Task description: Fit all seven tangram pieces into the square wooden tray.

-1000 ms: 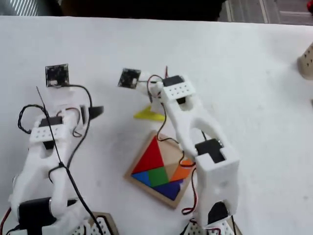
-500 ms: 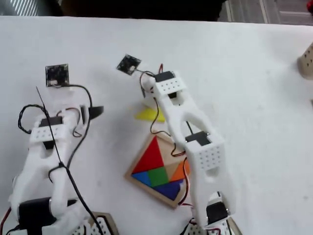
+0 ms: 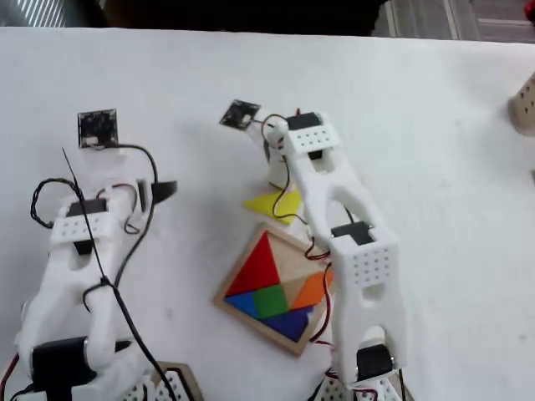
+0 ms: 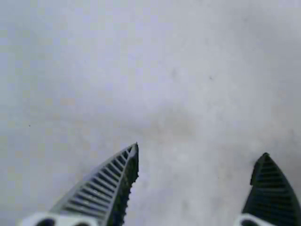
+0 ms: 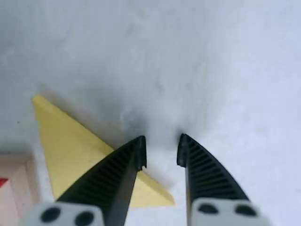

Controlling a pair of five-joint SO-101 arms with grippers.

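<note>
The square wooden tray (image 3: 290, 253) is pale, flat-rimmed wood and holds smooth painted pieces: a red triangle (image 3: 257, 266), a green square (image 3: 269, 299), a blue triangle (image 3: 242, 302), an orange piece (image 3: 308, 292) and a dark blue piece (image 3: 288, 322). The right arm covers one corner of the tray. The yellow triangle (image 5: 70, 146) lies flat just outside the tray. The right gripper (image 5: 161, 148), its ribbed black fingers narrowly parted, is at the yellow triangle's edge. Well away from the tray, the left gripper (image 4: 201, 153) is spread wide over the white table (image 3: 435, 125).
</note>
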